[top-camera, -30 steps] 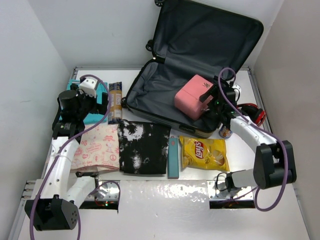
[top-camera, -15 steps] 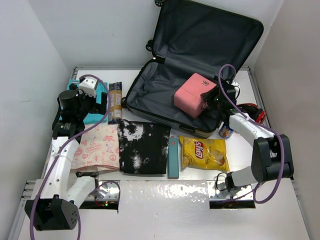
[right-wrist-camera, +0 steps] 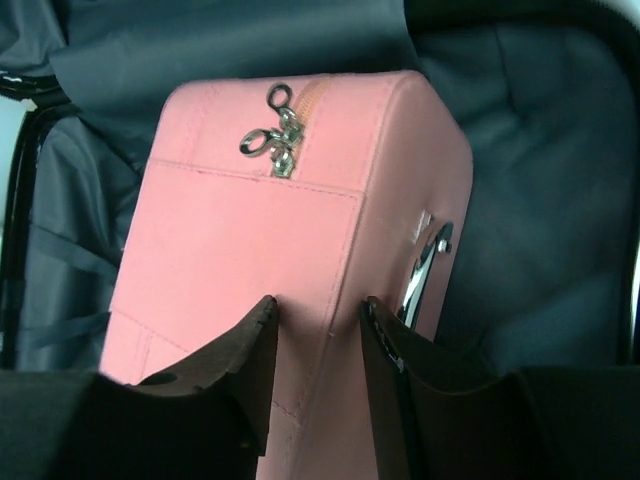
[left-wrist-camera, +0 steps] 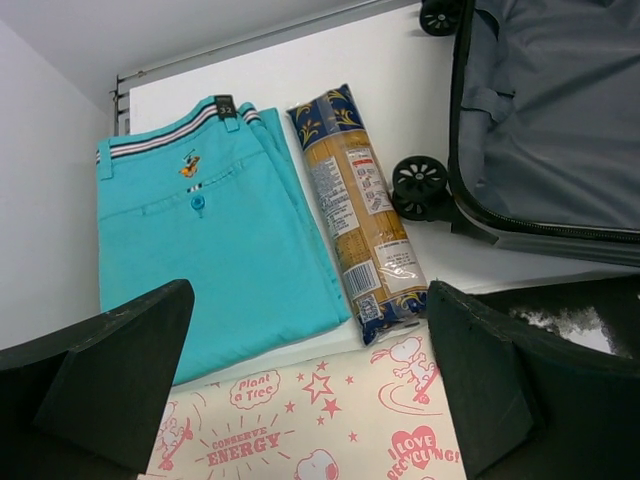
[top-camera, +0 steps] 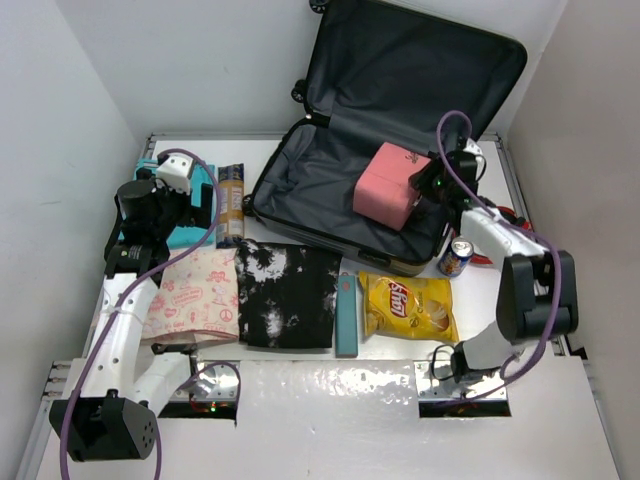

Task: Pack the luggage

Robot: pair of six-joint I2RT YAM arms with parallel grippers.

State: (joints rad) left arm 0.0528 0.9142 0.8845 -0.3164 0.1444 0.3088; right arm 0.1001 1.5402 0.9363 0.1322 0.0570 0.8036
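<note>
Clamps pink case (top-camera: 388, 185) in right gripper (right-wrist-camera: 318, 330) within open luggage (top-camera: 310, 180); hovers left gripper (left-wrist-camera: 310, 370) agape, empty; leaves shorts (left-wrist-camera: 210, 250), pasta (left-wrist-camera: 355, 220), shirt (top-camera: 287, 295), crisps (top-camera: 407, 305) unpacked.

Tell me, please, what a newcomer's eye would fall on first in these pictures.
The open luggage at the far side of the table dominates, its lid raised. Over its lower half, the right gripper clamps a pink case. In front lie a black-and-white garment and a yellow chip bag.
</note>
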